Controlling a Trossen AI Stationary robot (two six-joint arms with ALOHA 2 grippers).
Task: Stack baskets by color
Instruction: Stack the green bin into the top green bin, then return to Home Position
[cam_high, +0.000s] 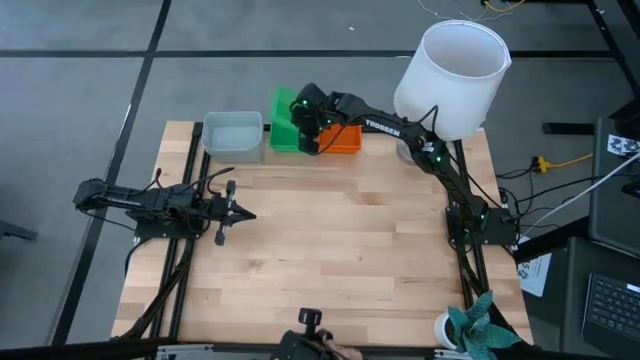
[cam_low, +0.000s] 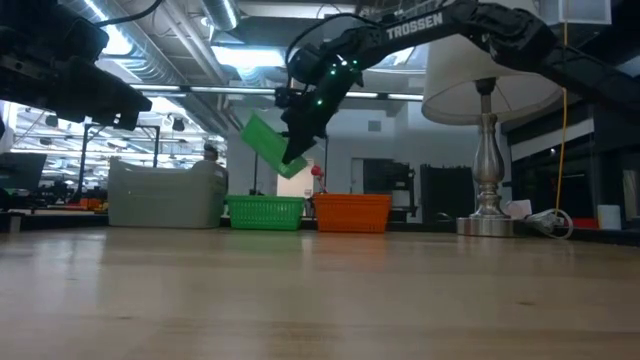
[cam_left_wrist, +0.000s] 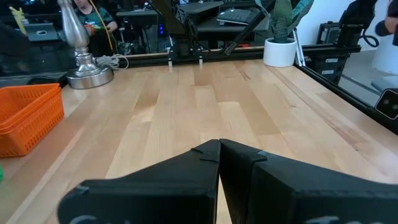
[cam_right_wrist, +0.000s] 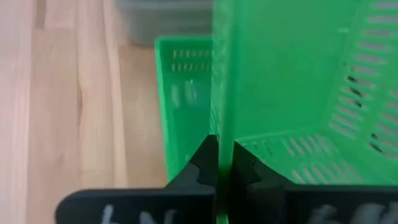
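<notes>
Because the green basket (cam_low: 268, 143) is pinched by a single thin wall and hangs tilted in the air, a slip or a swing is judged to be the main risk: if the wall slides out of the closed fingers, the basket could drop askew beside the green stack (cam_low: 266, 212) rather than into it. A second risk is judged to lie in the tilt itself, since a corner could catch on the rim of the stack below or knock the orange stack (cam_low: 352, 212) just beside it.

The right gripper (cam_right_wrist: 219, 163) is seen clamped on the basket's wall, with the basket's body extending to one side of the fingers and up above them. It is held above the green stack, near the far edge of the table (cam_high: 330, 260), between the pale grey-blue stack (cam_high: 233, 135) and the orange one.

The left gripper (cam_high: 244, 214) is held with its fingers together and empty, some way above the table near its left edge, well apart from the baskets.
</notes>
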